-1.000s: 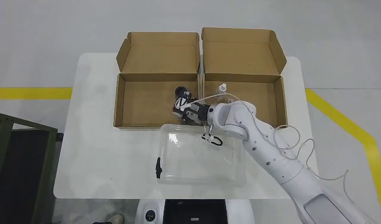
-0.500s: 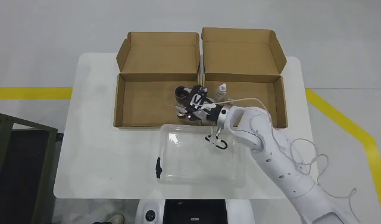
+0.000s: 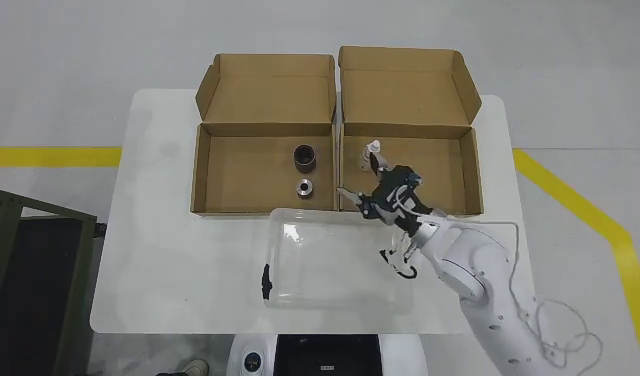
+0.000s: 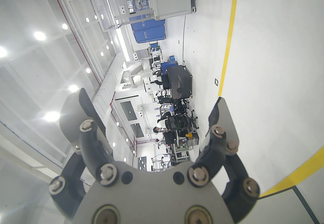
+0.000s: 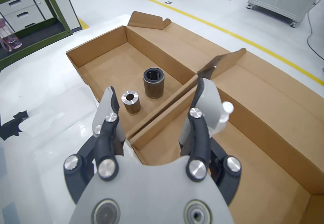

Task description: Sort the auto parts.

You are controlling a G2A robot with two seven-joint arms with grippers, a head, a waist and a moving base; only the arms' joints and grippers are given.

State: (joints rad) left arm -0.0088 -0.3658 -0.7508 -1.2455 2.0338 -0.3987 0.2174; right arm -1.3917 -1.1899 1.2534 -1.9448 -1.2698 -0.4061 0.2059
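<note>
My right gripper (image 5: 156, 86) hangs wide and empty over the near left corner of the right brown cardboard box (image 3: 440, 176), just beside the small white plastic bottle (image 3: 374, 148); the dark cylindrical bearing (image 3: 304, 157) and short steel bushing (image 3: 303, 186) stand in the left cardboard box (image 3: 200, 171). I judge my right arm draws back from the boxes next, leaving the small black piece (image 3: 265, 279) at the left edge of the clear plastic tray (image 3: 330, 266) where it is; it lies well to my left, its long axis seemingly along that edge; my left gripper (image 4: 151, 97), also wide, faces the room, so the right looks nearer.
</note>
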